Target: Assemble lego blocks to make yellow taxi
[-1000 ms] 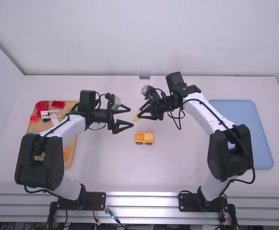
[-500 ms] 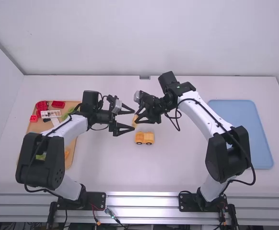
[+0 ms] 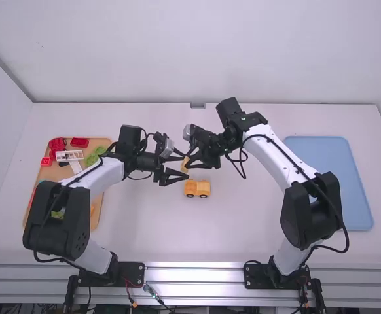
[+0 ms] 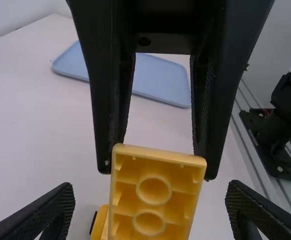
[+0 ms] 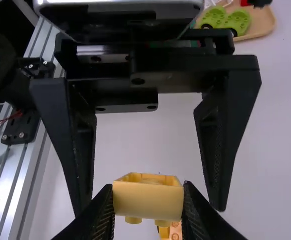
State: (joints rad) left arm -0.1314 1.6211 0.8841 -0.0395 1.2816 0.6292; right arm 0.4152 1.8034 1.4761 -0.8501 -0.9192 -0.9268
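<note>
My right gripper (image 3: 189, 161) is shut on a yellow block (image 3: 185, 164) above the middle of the table. My left gripper (image 3: 183, 166) stands open facing it. In the left wrist view, the block (image 4: 154, 192) shows its hollow underside between the spread fingers of my left gripper (image 4: 150, 205). The right wrist view shows the block (image 5: 148, 200) pinched by my right gripper (image 5: 148, 207), with the left one's fingers (image 5: 219, 145) apart beyond it. Below, an orange-yellow car body (image 3: 197, 189) with black wheels rests on the table.
On the left, a wooden tray (image 3: 100, 142) holds red pieces (image 3: 79, 142), a white frame (image 3: 69, 156) and green pieces (image 3: 92, 159), partly behind the left arm. A blue tray (image 3: 321, 147) lies on the right.
My right gripper has shifted left with the yellow block, then stayed still. My left gripper has moved right, bringing its open fingers around the block.
</note>
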